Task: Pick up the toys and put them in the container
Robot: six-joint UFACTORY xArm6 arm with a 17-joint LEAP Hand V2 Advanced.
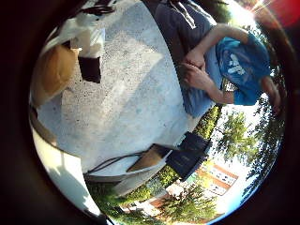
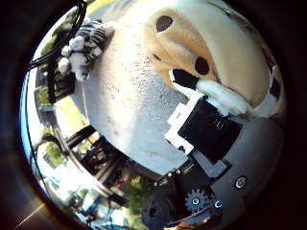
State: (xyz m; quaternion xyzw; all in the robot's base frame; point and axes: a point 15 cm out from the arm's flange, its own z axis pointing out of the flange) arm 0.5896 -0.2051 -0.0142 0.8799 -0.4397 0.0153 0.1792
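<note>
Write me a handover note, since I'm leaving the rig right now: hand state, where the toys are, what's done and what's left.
Right hand: close over the tan plush toy, a finger against it; whether the fingers have closed on it cannot be seen.
Tan plush toy: on the grey speckled table, filling much of the thumb side view.
Striped tiger toy: lying on the table near its far edge, untouched.
Container: not in view.
Done: no toy seen put away.
Left: both toys.
</note>
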